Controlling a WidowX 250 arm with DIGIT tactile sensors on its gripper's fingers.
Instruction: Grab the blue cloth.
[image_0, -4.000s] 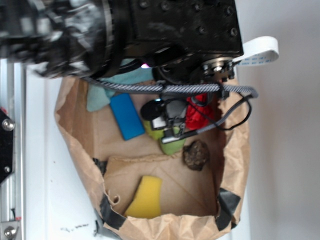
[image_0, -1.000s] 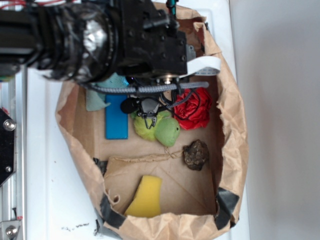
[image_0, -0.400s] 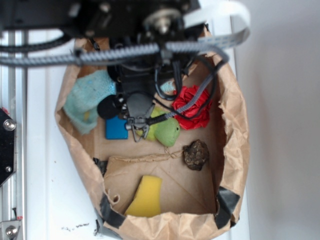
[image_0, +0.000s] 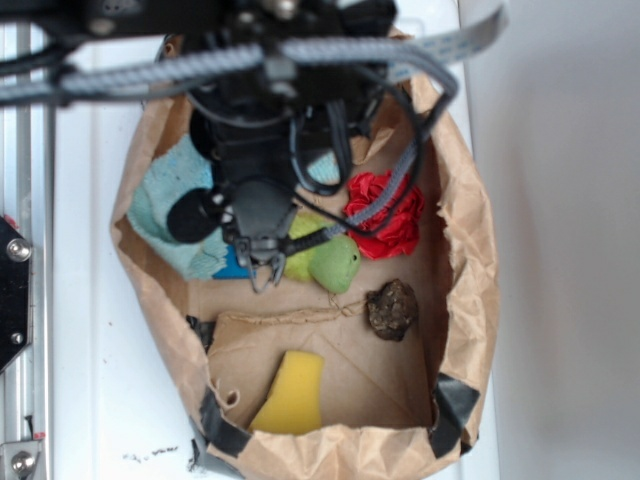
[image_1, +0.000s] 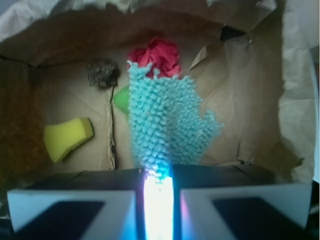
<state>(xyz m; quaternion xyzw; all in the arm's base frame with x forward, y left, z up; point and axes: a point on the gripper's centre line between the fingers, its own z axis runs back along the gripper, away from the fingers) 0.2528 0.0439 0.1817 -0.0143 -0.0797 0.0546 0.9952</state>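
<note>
The blue cloth (image_1: 165, 120), pale teal and fuzzy with ragged edges, hangs from my gripper (image_1: 158, 172) above the floor of the brown paper bag. The jaws are shut on its near end. In the exterior view the gripper (image_0: 262, 275) hovers over the bag's middle. The cloth (image_0: 165, 210) spreads out to its left, and a small patch of it shows under the cables. Where the jaws pinch the cloth is hidden by the arm in that view.
Inside the paper bag (image_0: 465, 270) lie a green soft toy (image_0: 330, 262), a red crumpled item (image_0: 388, 215), a brown lump (image_0: 392, 308), a yellow sponge (image_0: 292, 392) and a bright blue block (image_0: 235, 268), mostly covered by the cloth. Bag walls rise all round.
The arm has come up toward the exterior camera with the cloth in its jaws. The cloth now shows larger at the left and covers most of the blue block.
</note>
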